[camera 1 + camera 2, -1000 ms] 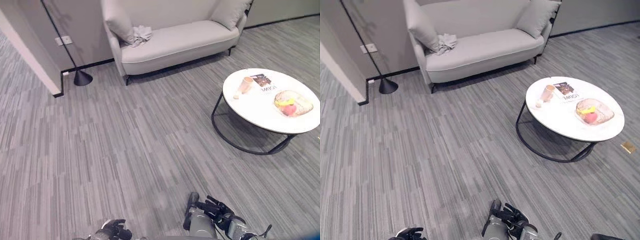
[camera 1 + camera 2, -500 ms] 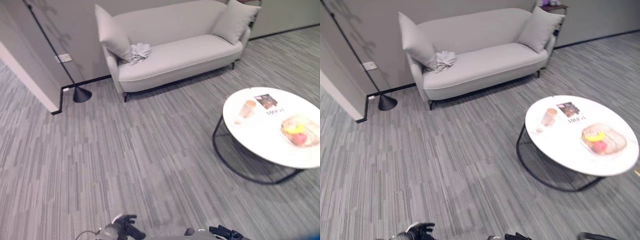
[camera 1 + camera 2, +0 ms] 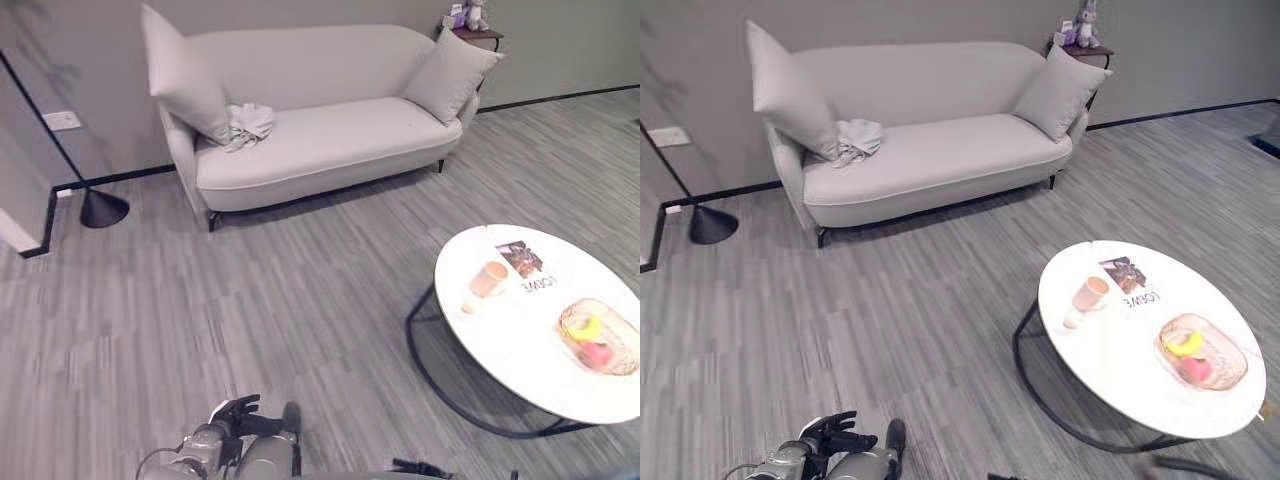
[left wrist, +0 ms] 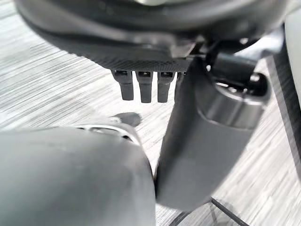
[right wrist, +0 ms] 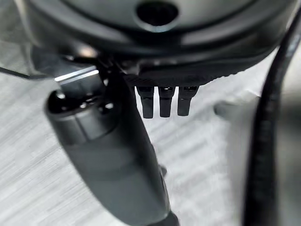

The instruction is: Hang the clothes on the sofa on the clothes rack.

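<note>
A pale grey sofa (image 3: 320, 140) stands against the far wall, and the clothes (image 3: 245, 123), a crumpled light grey bundle, lie on its seat at the left end, tucked against the cushion (image 3: 185, 75) propped there. A 2nd cushion (image 3: 450, 75) leans at the right end, beside a small side table (image 3: 1087, 50) with a soft toy (image 3: 1085, 20) on it. A black clothes rack base (image 3: 103, 208) sits on the grey striped floor left of the sofa. Nearer, to the right, is a round white surface (image 3: 530, 340) on a black ring frame, carrying a cup (image 3: 489, 278), a magazine (image 3: 522, 258) and a bowl of fruit (image 3: 598, 338). The left hand (image 3: 232, 415) hangs low, well apart from the sofa, fingers (image 4: 143, 87) straight and holding nothing. The right hand's fingers (image 5: 162, 101) also hang straight and empty.
</note>
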Robot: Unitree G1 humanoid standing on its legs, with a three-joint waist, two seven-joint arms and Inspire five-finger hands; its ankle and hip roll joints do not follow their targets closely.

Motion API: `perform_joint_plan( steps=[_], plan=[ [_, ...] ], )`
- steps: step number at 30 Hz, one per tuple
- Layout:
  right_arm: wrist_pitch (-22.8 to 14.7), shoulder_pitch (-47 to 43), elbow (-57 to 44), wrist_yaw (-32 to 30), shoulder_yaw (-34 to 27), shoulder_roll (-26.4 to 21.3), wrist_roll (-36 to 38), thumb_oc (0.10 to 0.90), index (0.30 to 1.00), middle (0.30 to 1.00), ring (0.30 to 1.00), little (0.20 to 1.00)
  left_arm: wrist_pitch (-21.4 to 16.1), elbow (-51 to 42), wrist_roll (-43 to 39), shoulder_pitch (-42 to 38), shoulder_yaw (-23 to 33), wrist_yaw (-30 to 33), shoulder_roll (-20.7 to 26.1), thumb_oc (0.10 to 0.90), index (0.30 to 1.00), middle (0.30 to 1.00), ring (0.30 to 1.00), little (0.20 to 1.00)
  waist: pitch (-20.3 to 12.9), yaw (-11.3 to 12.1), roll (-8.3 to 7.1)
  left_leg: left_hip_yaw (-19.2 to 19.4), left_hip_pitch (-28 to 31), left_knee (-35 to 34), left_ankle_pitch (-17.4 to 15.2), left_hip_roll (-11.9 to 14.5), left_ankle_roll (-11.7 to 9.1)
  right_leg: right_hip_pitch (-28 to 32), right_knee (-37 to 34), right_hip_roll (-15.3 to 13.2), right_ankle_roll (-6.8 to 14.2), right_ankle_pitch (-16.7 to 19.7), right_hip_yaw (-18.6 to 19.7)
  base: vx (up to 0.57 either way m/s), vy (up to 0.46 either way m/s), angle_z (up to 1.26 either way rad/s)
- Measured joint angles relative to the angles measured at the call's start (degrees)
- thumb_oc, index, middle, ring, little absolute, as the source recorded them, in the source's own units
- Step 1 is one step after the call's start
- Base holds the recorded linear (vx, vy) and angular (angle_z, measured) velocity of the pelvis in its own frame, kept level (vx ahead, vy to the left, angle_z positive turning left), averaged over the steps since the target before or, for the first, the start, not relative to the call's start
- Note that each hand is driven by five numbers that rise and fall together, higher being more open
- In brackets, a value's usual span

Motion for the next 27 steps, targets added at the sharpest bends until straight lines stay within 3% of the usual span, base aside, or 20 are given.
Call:
perform_joint_plan(
  steps=[2, 3, 4, 6, 7, 8, 9, 10, 12, 14, 16, 17, 18, 20, 21, 22, 23, 24, 26, 27],
  plan=[
    [-0.4, 0.7, -1.0, 0.8, -0.4, -1.7, 0.0, 0.800, 0.900, 0.900, 0.900, 0.900, 0.5, 0.3, 2.5, 0.3, -1.8, 0.3, -0.1, 0.800, 0.900, 0.900, 0.900, 0.900, -0.2, -0.5, 0.84, -0.4, 4.1, -2.3, -0.7, -1.1, 0.8, -5.8, 15.9, -3.5, 3.6, 3.4, -0.4, 0.55, 0.387, -0.06],
    [0.0, 0.6, -2.5, 0.3, -0.6, -2.8, -0.4, 0.800, 0.900, 0.900, 0.900, 0.900, 1.1, 0.5, 4.5, 0.1, -4.3, 1.1, 0.6, 0.800, 0.900, 0.900, 0.900, 0.900, 0.2, -1.1, 0.07, -1.1, 7.4, -3.8, -2.3, -3.6, 2.5, -10.8, 28.9, -7.7, 5.7, 10.8, 0.9, 0.50, 0.321, 0.55],
    [-0.3, 0.4, -4.3, -0.6, -0.9, -4.1, -0.5, 0.800, 0.900, 0.900, 0.900, 0.900, 1.4, 0.7, 5.2, 0.3, -7.4, 1.7, 0.8, 0.800, 0.900, 0.900, 0.900, 0.900, 0.1, -2.1, 0.48, -3.1, 10.0, -4.2, -3.3, -4.7, 3.4, -14.8, 37.3, -10.6, 5.3, 10.8, 0.1, 0.52, 0.196, 0.55],
    [-0.9, -0.1, -4.5, -1.5, -0.6, -5.1, -0.5, 0.800, 0.900, 0.900, 0.900, 0.900, 2.2, 0.7, 6.8, 0.6, -11.2, 2.0, 0.5, 0.800, 0.900, 0.900, 0.900, 0.900, 0.1, -3.6, 3.16, -5.8, 12.6, -5.2, -4.4, -3.7, 3.8, -19.1, 41.1, -10.5, -0.1, 5.5, -2.3, 0.53, -0.013, 0.64],
    [-1.3, -1.5, -5.2, -1.5, -0.4, -6.1, -0.5, 0.800, 0.900, 0.900, 0.900, 0.900, 2.6, 1.0, 6.8, 0.3, -13.0, 2.1, 0.2, 0.800, 0.900, 0.900, 0.900, 0.900, -0.6, -5.2, 5.56, -8.0, 14.1, -6.1, -4.9, -1.7, 3.8, -24.8, 37.0, -7.7, -0.9, 0.3, -3.4, 0.50, -0.132, 0.73],
    [-1.6, -3.1, -5.9, -1.6, -0.5, -6.4, -0.4, 0.800, 0.900, 0.900, 0.900, 0.900, 3.4, 1.3, 6.7, 0.1, -13.4, 2.2, 0.2, 0.800, 0.900, 0.900, 0.900, 0.900, 0.2, -6.6, 7.06, -9.3, 14.9, -6.5, -5.1, -0.2, 3.8, -27.6, 30.4, -5.0, -2.6, -1.9, -3.9, 0.47, -0.213, 0.94],
    [-1.8, -4.2, -7.4, -1.2, -0.4, -6.6, -0.2, 0.800, 0.900, 0.900, 0.900, 0.900, 3.8, 1.4, 6.7, 0.3, -13.1, 2.3, 0.5, 0.800, 0.900, 0.900, 0.900, 0.900, 1.0, -8.3, 7.69, -11.1, 15.3, -6.9, -5.1, 0.9, 3.7, -29.0, 22.0, -3.4, -2.3, -1.7, -4.9, 0.52, -0.252, 0.91],
    [-2.5, -4.5, -8.7, -1.2, -0.7, -6.7, -0.1, 0.800, 0.900, 0.900, 0.900, 0.900, 3.8, 1.3, 6.6, 0.5, -13.2, 2.3, 0.8, 0.800, 0.900, 0.900, 0.900, 0.900, 1.5, -9.0, 7.27, -12.0, 16.8, -7.6, -5.4, 0.7, 3.4, -31.7, 19.1, -3.5, -1.0, -0.9, -5.2, 0.63, -0.279, 0.96],
    [-2.1, -5.9, -7.9, -1.0, -0.4, -5.6, 0.9, 0.800, 0.900, 0.900, 0.900, 0.900, 3.8, 0.7, 6.1, -0.3, -13.6, 3.0, 1.1, 0.800, 0.900, 0.900, 0.900, 0.900, 1.8, -10.4, 4.22, -18.1, 18.4, -7.8, -8.1, -0.3, 0.5, -34.6, -15.7, -2.3, 4.4, 3.5, 0.6, 0.83, -0.234, 1.33],
    [-2.8, -6.9, -7.4, -0.9, -2.9, -5.5, 2.8, 0.800, 0.900, 0.900, 0.900, 0.900, 2.4, 0.2, 6.0, 0.7, -14.9, 3.6, 0.4, 0.800, 0.900, 0.900, 0.900, 0.900, 1.5, -10.8, 3.06, -20.2, 20.4, -8.3, -10.3, -0.4, -1.2, -39.1, -12.7, -2.5, 4.6, 5.6, 6.3, 0.72, -0.241, 0.99],
    [-2.6, -5.6, -7.1, -0.8, -3.9, -4.9, 3.2, 0.800, 0.900, 0.900, 0.900, 0.900, 2.1, 1.1, 6.1, 2.7, -14.7, 4.0, -0.3, 0.800, 0.900, 0.900, 0.900, 0.900, 0.2, -12.0, 2.76, -24.1, 23.4, -9.5, -12.7, 1.2, -2.9, -38.3, -5.6, -2.3, 2.1, 4.6, 4.9, 0.67, -0.309, 1.04],
    [-3.0, -5.4, -6.7, -1.1, -4.4, -4.9, 3.2, 0.800, 0.900, 0.900, 0.900, 0.900, 1.4, 2.0, 6.0, 4.9, -13.5, 4.1, -1.1, 0.800, 0.900, 0.900, 0.900, 0.900, -1.2, -12.4, 4.85, -26.7, 27.0, -10.4, -15.2, 6.6, -3.5, -37.0, -0.1, 0.2, 0.8, 7.4, 1.9, 0.61, -0.299, 1.09],
    [-2.3, -4.5, -6.5, -1.0, -4.1, -5.7, 3.2, 0.800, 0.900, 0.900, 0.900, 0.900, 1.3, 2.1, 5.9, 5.1, -12.4, 3.9, -1.7, 0.800, 0.900, 0.900, 0.900, 0.900, -1.7, -12.3, 5.68, -26.7, 28.0, -9.3, -15.7, 8.1, -4.3, -36.3, 1.0, 1.2, 0.0, 8.0, 0.8, 0.51, -0.283, 0.99],
    [-0.2, -3.2, -5.6, -0.7, -1.9, -6.5, 1.7, 0.800, 0.900, 0.900, 0.900, 0.900, -0.2, 2.4, 2.6, 6.5, -6.3, 3.1, -1.6, 0.800, 0.900, 0.900, 0.900, 0.900, -2.9, -8.5, 5.30, -23.5, 22.4, 7.7, -12.0, 10.0, -8.8, -29.0, -4.6, 5.5, -2.1, 8.1, -1.8, 0.59, -0.426, 0.43],
    [-0.1, -2.8, -5.6, -0.7, -1.5, -6.5, 1.5, 0.800, 0.900, 0.900, 0.900, 0.900, -0.2, 2.1, 2.2, 6.5, -6.0, 2.9, -1.6, 0.800, 0.900, 0.900, 0.900, 0.900, -3.1, -8.1, 5.30, -23.0, 21.3, 10.5, -10.1, 10.2, -9.6, -27.8, -6.3, 6.4, -2.8, 7.6, -2.3, 0.64, -0.628, 0.37],
    [-0.1, -1.6, -6.9, -0.9, 0.3, -6.8, -0.5, 0.800, 0.900, 0.900, 0.900, 0.900, -0.2, 2.2, 2.0, 5.4, -4.5, 2.6, -1.3, 0.800, 0.900, 0.900, 0.900, 0.900, -3.3, -7.8, 4.63, -21.1, 14.5, 22.6, -6.4, 11.4, -12.6, -24.4, -9.4, 7.4, -5.8, 8.1, -5.2, 0.34, -0.408, 0.29],
    [-0.2, -0.7, -6.9, -0.8, 1.1, -6.4, -1.0, 0.800, 0.900, 0.900, 0.900, 0.900, -0.3, 2.0, 1.7, 4.7, -3.7, 2.3, -1.0, 0.800, 0.900, 0.900, 0.900, 0.900, -3.0, -7.5, 3.69, -19.1, 11.5, 29.2, -4.7, 12.1, -12.0, -23.4, -10.6, 7.8, -8.7, 9.4, -5.4, 0.49, -0.470, 0.26],
    [0.1, 0.6, -6.8, -1.0, 1.4, -5.8, -2.7, 0.800, 0.900, 0.900, 0.900, 0.900, -0.3, 0.1, 1.8, 4.1, -3.8, 3.0, -0.4, 0.800, 0.900, 0.900, 0.900, 0.900, -3.4, -6.4, 3.29, -13.5, 5.1, 40.2, 3.4, 16.0, -9.2, -21.1, -12.3, 9.1, -11.0, 8.3, -6.2, 0.21, -0.191, 0.07],
    [0.0, -0.4, -5.5, -1.7, 4.1, -4.4, -3.9, 0.800, 0.900, 0.900, 0.900, 0.900, -0.1, -1.8, 2.3, 1.8, -6.3, 3.7, 0.8, 0.800, 0.900, 0.900, 0.900, 0.900, -1.8, -5.9, 1.69, -5.6, 0.0, 46.0, 1.3, 20.2, -7.4, -17.3, -15.4, 9.8, -11.8, 8.5, -6.9, 0.33, -0.161, 0.10],
    [0.0, -1.3, -5.2, -1.9, 5.8, -3.8, -5.2, 0.800, 0.900, 0.900, 0.900, 0.900, -0.2, -2.3, 2.3, 1.2, -7.3, 4.1, 1.0, 0.800, 0.900, 0.900, 0.900, 0.900, -1.4, -5.6, 1.37, -4.1, -2.0, 45.6, 0.0, 19.9, -8.6, -15.5, -16.4, 10.2, -11.6, 7.5, -7.0, 0.50, -0.054, 0.30]
  ],
)
